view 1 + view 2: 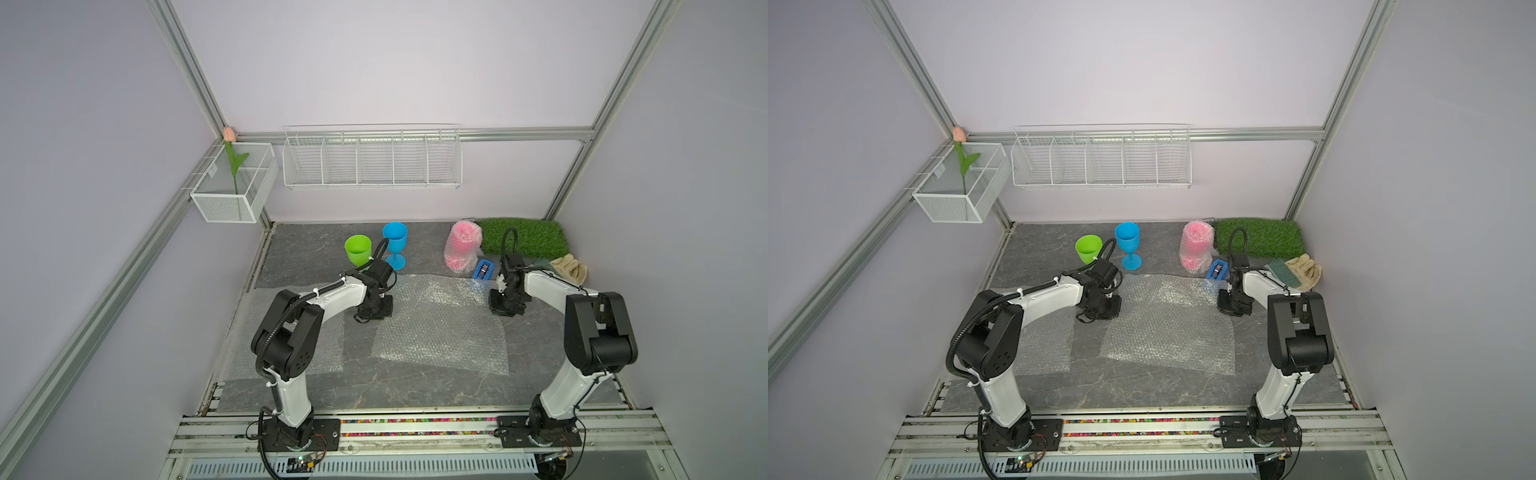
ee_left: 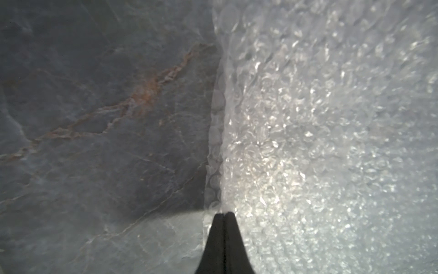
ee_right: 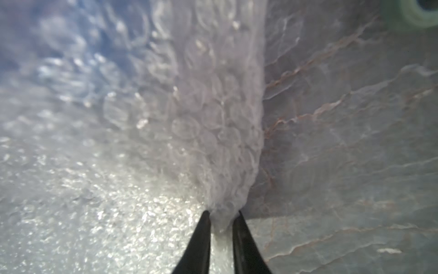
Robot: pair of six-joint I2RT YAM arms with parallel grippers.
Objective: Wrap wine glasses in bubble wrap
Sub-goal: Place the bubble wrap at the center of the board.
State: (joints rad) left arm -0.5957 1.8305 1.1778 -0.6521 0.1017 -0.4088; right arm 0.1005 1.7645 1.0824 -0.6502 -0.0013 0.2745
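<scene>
You have the left gripper pinched shut on the wrap's thin edge, right gripper clamping a bunched fold. Bubbled clear sheet lies centre on veined grey stone table.

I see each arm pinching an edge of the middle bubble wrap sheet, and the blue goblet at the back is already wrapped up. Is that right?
Not quite. The blue goblet is bare; in both top views, the pink goblet is the one already wrapped. The rest holds: the wrist views show the left gripper and the right gripper each pinching an edge of the bubble wrap sheet.
</scene>
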